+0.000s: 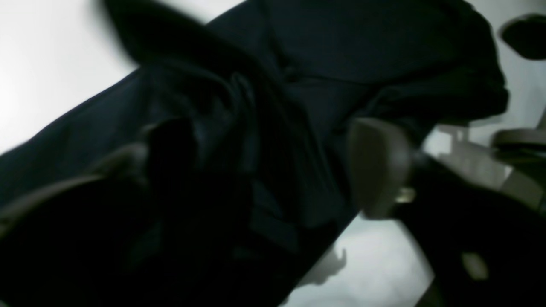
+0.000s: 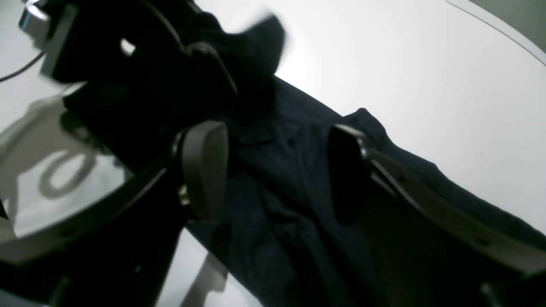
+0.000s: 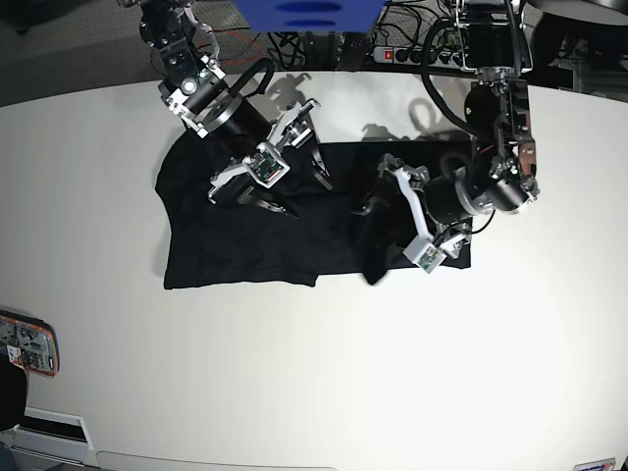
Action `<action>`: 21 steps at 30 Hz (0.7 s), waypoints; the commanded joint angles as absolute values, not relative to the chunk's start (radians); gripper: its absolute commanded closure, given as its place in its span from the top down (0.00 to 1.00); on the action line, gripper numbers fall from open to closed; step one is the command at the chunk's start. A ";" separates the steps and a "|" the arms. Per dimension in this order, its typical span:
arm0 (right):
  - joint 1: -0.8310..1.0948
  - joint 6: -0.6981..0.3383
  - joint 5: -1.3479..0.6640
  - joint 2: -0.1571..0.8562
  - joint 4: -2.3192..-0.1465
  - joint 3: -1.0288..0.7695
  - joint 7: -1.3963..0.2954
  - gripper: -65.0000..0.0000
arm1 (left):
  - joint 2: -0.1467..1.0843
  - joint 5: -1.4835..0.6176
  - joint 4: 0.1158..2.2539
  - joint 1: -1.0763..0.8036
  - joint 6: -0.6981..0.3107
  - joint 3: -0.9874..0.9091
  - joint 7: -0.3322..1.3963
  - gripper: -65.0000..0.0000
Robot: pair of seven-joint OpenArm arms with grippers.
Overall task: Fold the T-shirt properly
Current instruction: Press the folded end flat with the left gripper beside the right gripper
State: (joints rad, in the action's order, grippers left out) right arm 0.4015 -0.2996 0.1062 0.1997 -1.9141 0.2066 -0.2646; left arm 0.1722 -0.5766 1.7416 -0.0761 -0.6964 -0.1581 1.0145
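The black T-shirt (image 3: 245, 245) lies spread on the white table (image 3: 324, 373), its right part bunched under my left gripper (image 3: 378, 231). In the left wrist view the left gripper (image 1: 260, 162) is open, its fingers (image 1: 379, 166) wide apart with folds of the T-shirt (image 1: 341, 64) between and below them. A blurred flap of cloth hangs just under it in the base view. My right gripper (image 3: 306, 196) hovers over the shirt's upper middle. In the right wrist view the right gripper (image 2: 277, 170) is open, with the T-shirt (image 2: 277, 221) flat beneath it and nothing held.
A coloured phone-like object (image 3: 25, 343) lies at the table's left edge. Beyond the far edge are a blue block (image 3: 304, 12), a power strip (image 3: 392, 54) and cables. The table's curved edge (image 2: 490, 21) shows in the right wrist view.
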 commanded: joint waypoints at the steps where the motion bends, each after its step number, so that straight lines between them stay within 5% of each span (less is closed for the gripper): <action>1: 0.397 -0.300 0.093 0.200 -1.936 0.203 -0.234 0.55 | 0.168 -0.601 1.759 -0.050 -0.698 -0.148 0.989 1.00; 15: 0.397 -0.300 0.088 0.202 -1.937 0.101 -0.240 0.55 | 0.074 -0.608 1.764 -0.104 -0.698 -0.111 0.995 1.00; 21: 0.389 -0.300 0.088 0.202 -1.936 0.044 -0.285 0.55 | -0.058 -0.607 1.779 -0.124 -0.698 -0.111 0.997 1.00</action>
State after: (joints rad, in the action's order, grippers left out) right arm 0.3950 -0.2993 0.1024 0.1989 -1.9144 0.0475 -0.3119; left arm -0.0456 -0.5781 1.7546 -0.1345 -0.6926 -0.1143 1.0218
